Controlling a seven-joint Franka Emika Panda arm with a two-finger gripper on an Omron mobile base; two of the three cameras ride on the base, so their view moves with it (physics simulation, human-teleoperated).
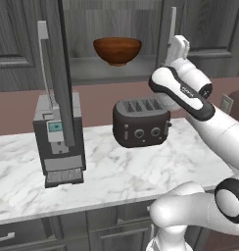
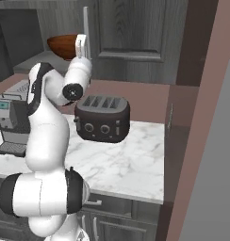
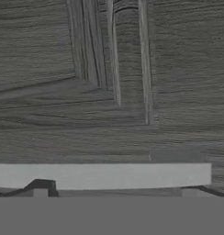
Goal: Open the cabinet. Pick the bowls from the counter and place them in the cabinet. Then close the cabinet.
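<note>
— Where are the bowls?
— Glossy reddish-brown wood-like bowl (image 1: 117, 50) inside the dark grey wood-grain cabinet (image 1: 204, 29), on its shelf, left door swung open (pale one unseen).

— And the two-finger gripper (image 3: 114, 193)?
— Raised against the right door's long silver bar handle (image 3: 102, 175), fingers spread wide, gripping nothing; high above the black toaster (image 1: 141, 122) on the white marble counter (image 1: 111, 176).
</note>
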